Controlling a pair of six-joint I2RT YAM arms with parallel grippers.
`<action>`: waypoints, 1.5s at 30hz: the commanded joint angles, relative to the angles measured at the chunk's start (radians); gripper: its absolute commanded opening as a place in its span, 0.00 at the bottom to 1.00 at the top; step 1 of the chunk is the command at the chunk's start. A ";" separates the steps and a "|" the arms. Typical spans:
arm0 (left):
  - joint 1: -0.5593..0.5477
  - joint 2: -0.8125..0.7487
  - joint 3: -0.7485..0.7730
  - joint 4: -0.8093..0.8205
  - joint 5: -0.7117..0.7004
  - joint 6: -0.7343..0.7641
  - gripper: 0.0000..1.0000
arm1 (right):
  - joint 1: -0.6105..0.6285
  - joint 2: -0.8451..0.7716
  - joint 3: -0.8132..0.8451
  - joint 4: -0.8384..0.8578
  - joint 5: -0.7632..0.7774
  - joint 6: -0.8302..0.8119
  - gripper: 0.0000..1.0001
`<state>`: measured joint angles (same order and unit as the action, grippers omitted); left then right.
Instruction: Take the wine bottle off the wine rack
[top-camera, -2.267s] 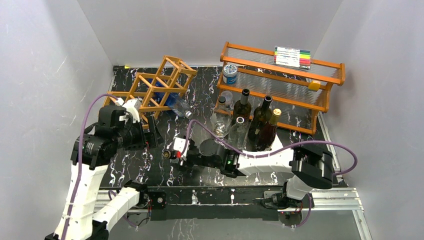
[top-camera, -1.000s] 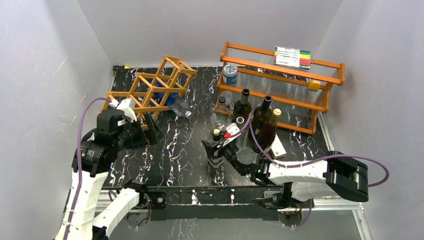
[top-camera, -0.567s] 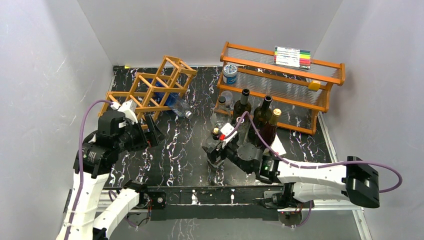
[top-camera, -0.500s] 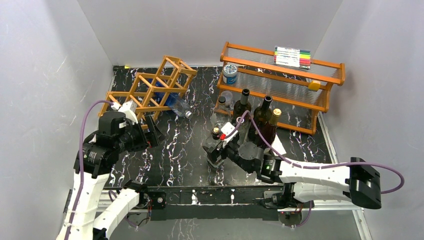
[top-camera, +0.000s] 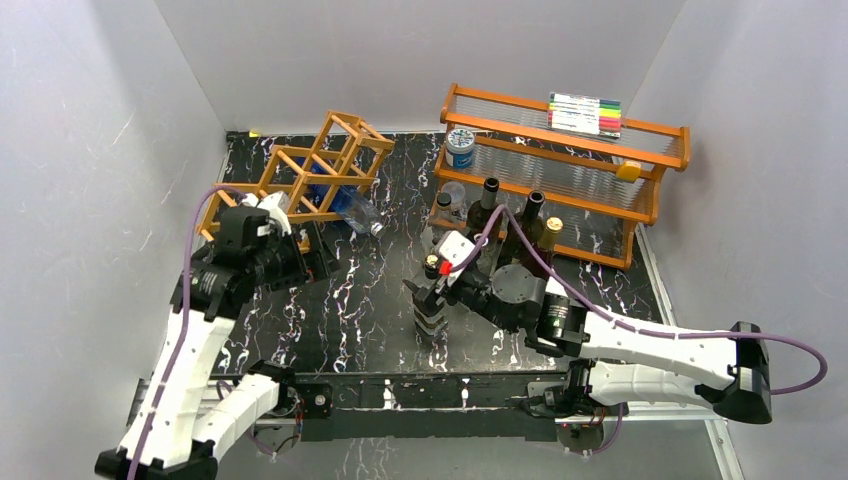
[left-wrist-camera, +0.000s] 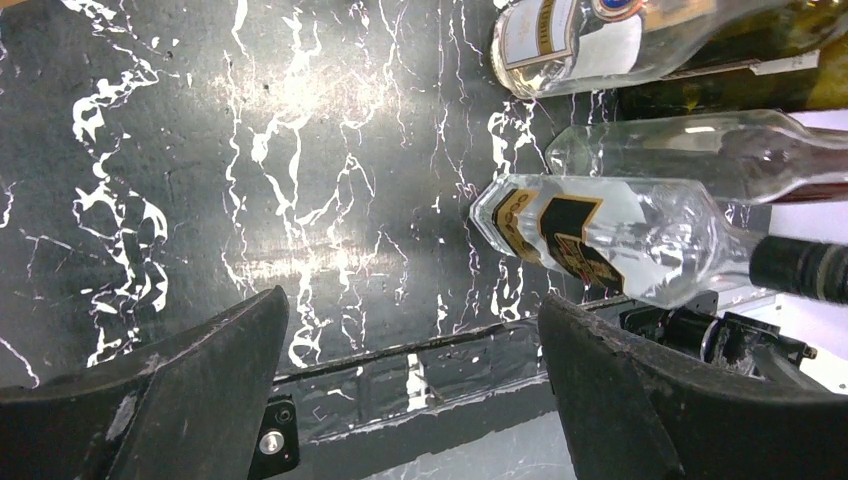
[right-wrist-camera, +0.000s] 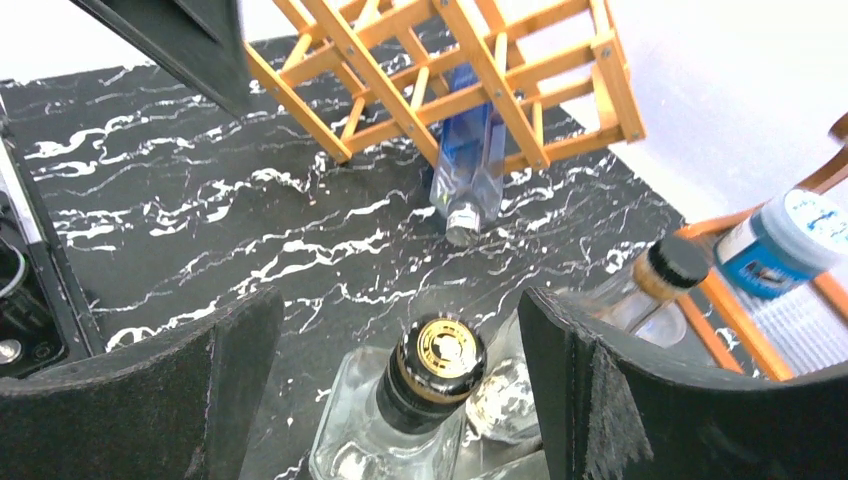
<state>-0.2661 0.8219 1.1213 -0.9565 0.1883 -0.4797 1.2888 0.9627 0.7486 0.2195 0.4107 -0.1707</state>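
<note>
The wine rack (top-camera: 318, 170) is an orange-brown stick lattice at the back left; it also shows in the right wrist view (right-wrist-camera: 497, 90). A blue-tinted bottle (top-camera: 345, 205) lies in a lower cell, neck poking out toward the table (right-wrist-camera: 470, 165). A clear square bottle (top-camera: 431, 318) with a black and gold cap (right-wrist-camera: 437, 365) stands upright mid-table. My right gripper (top-camera: 428, 292) is open, jaws on either side of that cap without touching it (right-wrist-camera: 400, 300). My left gripper (top-camera: 312, 265) is open and empty just in front of the rack (left-wrist-camera: 412, 300).
An orange two-tier shelf (top-camera: 580, 150) stands at the back right with a marker pack (top-camera: 585, 113) and a blue-white tin (top-camera: 460, 147). Several dark and clear bottles (top-camera: 525, 235) stand in front of it, close behind my right gripper. White walls close both sides.
My right gripper carried the clear bottle from centre-left to mid-table, where it now stands upright, and the arm has pulled back. My left arm has barely moved.
</note>
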 joint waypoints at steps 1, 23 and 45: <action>-0.003 0.093 -0.018 0.105 0.033 0.010 0.95 | -0.002 -0.016 0.127 -0.007 -0.013 -0.083 0.98; -0.123 0.599 0.019 0.617 -0.469 -0.286 0.98 | -0.002 -0.088 0.221 -0.040 0.066 -0.129 0.98; -0.129 0.886 0.077 0.663 -0.681 -0.654 0.97 | -0.002 -0.185 0.222 -0.114 0.105 -0.067 0.98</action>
<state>-0.3962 1.6722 1.2091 -0.2253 -0.4423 -1.0351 1.2888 0.7952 0.9627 0.0734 0.4973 -0.2523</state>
